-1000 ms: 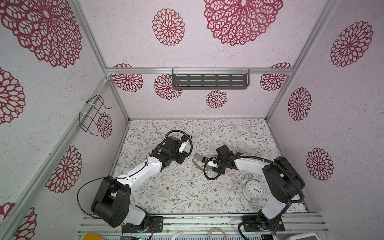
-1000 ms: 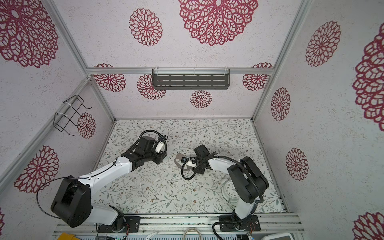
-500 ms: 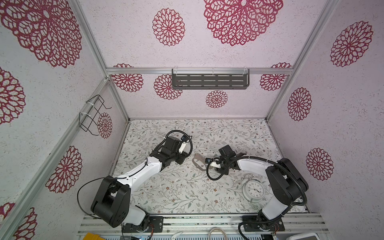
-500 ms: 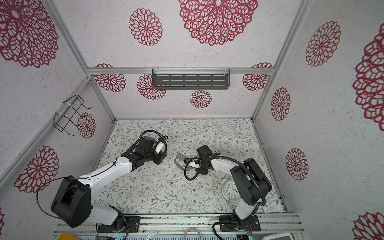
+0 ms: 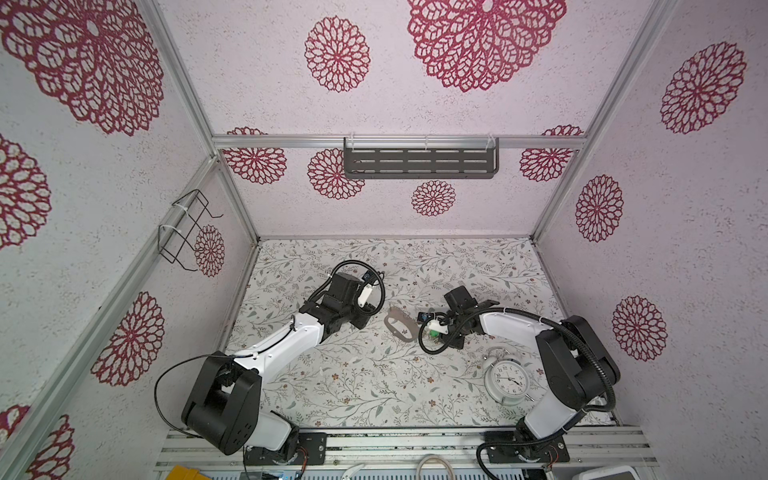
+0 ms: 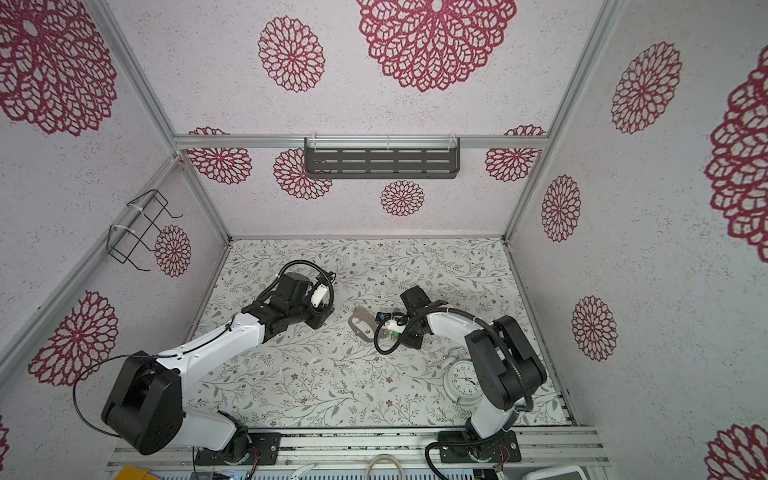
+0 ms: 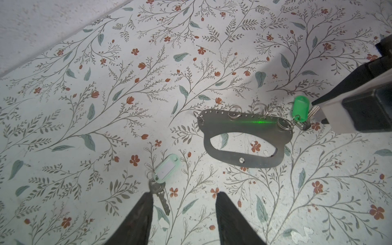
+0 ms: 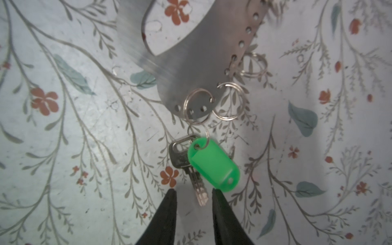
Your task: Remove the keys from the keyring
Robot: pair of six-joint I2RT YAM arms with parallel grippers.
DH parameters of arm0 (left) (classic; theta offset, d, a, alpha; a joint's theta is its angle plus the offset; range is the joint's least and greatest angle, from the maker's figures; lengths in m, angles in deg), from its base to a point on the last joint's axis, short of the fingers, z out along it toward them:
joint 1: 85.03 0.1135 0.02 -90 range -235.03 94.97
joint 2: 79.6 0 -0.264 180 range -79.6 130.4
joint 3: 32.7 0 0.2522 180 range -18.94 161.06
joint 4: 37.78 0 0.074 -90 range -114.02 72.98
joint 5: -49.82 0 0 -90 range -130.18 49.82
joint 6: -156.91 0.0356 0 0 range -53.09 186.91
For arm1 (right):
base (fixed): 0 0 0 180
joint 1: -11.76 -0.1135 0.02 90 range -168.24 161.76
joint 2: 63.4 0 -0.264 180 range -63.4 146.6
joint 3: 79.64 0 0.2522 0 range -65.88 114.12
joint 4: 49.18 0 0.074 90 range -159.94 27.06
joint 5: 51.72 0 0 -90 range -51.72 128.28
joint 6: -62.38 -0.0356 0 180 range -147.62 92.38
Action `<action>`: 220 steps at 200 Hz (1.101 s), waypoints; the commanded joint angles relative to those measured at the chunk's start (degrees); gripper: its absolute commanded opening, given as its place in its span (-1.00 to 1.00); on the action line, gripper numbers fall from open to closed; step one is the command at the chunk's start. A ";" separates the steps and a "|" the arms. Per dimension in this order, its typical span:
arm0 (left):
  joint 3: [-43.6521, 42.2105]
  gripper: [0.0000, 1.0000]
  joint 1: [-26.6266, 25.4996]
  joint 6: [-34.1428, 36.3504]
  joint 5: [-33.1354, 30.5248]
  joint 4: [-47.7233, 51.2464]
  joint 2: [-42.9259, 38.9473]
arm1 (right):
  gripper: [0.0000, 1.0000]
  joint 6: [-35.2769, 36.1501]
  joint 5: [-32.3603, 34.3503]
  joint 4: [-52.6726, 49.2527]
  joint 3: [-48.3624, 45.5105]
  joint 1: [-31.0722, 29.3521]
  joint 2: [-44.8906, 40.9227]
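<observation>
We are standing halfway: the pale-tagged metal key (image 7: 158,187) is lying free in the middle of the worktop (image 7: 84,127) by our spread left claw (image 7: 184,194), our spread right claw (image 8: 194,191) straddling the green-tagged key (image 8: 180,157), not yet off the flat grey keyring (image 7: 244,125).

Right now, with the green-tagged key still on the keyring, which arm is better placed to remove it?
Right. The right gripper, open, straddles the tip of the green-tagged key; the left gripper is beside the loose pale-tagged key.
</observation>
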 commanded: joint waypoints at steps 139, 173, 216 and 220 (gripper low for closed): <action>-1.33 0.04 -0.19 -0.36 -1.58 -1.59 -2.48 | -0.49 -6.96 -0.76 4.98 5.73 -6.56 5.39; -1.29 0.04 -0.29 -0.55 -1.60 -1.58 -2.53 | -0.55 -8.10 0.50 5.80 5.89 -6.65 6.47; -1.33 0.04 -0.24 -0.55 -1.68 -1.55 -2.45 | -0.63 -8.31 1.34 5.48 5.94 -6.65 6.76; -1.32 0.04 -0.18 -0.63 -1.63 -1.54 -2.38 | -0.64 -8.31 1.46 5.48 5.87 -6.65 6.78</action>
